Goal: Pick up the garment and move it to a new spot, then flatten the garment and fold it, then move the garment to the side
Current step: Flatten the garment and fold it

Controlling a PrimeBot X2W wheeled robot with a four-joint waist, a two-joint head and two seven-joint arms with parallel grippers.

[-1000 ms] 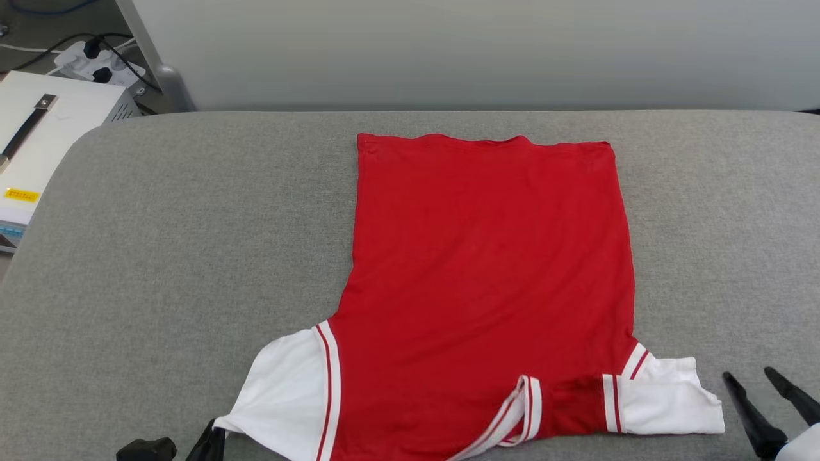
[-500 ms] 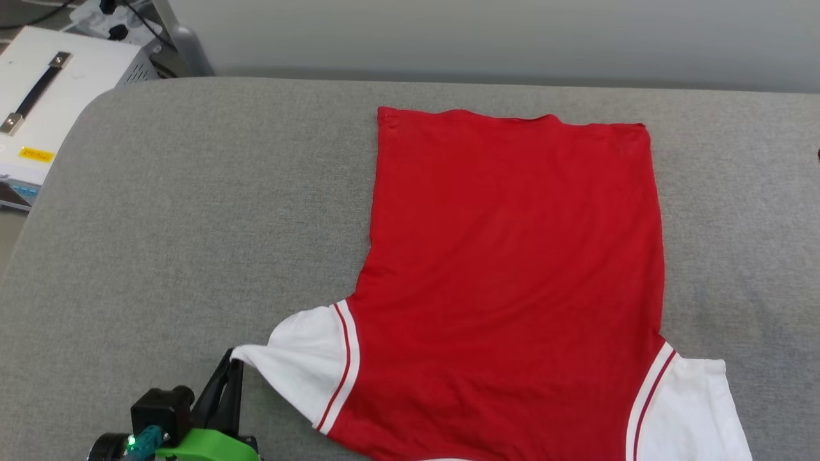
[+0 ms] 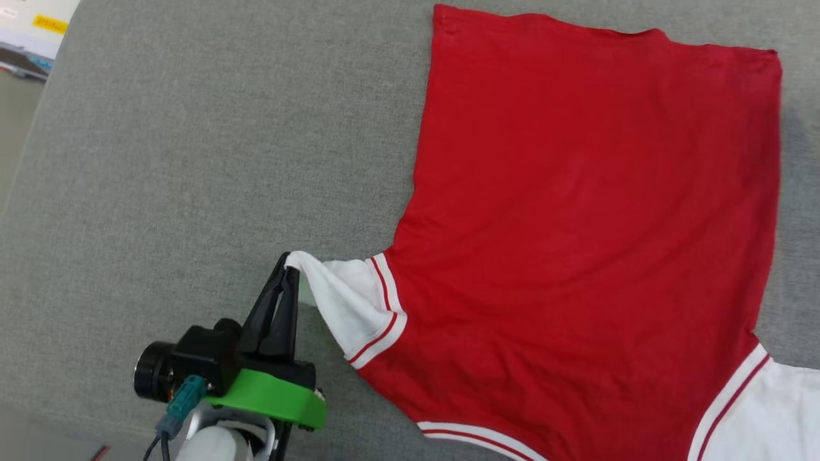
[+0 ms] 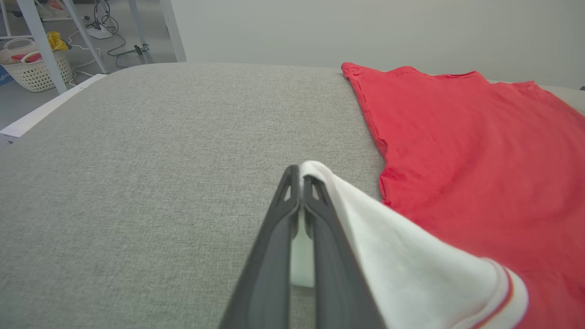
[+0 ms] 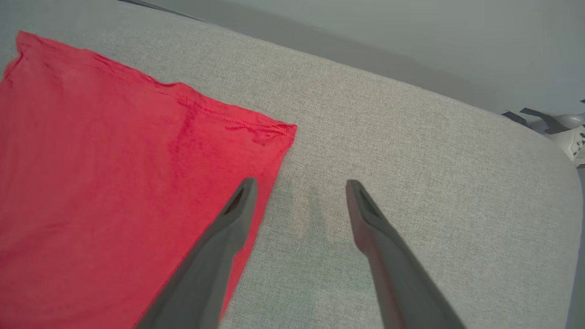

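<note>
The garment (image 3: pixel 589 211), a red shirt with white sleeves and red-white striped trim, lies spread flat on the grey padded surface (image 3: pixel 192 160), plain red side up. My left gripper (image 3: pixel 286 262) is shut on the tip of its white left sleeve (image 3: pixel 339 298), which is lifted and bunched toward the fingers. The left wrist view shows the two dark fingers pressed together on the white cloth (image 4: pixel 402 256) with the garment (image 4: pixel 480 151) to the right. My right gripper (image 5: pixel 299 185) stands open and empty well above the surface, beside the garment's (image 5: pixel 114 173) far hem corner.
A white box with a yellow label (image 3: pixel 35 29) sits off the surface's far left corner. A basket (image 4: pixel 29 68) and cables lie on the floor beyond. The rounded right end of the surface (image 5: pixel 562 183) is near my right gripper. Bare grey fabric stretches left of the garment.
The head camera has tilted down and closer. My left gripper, shut on the sleeve tip, has lifted it and drawn it in toward the red body. My right gripper has left the head view.
</note>
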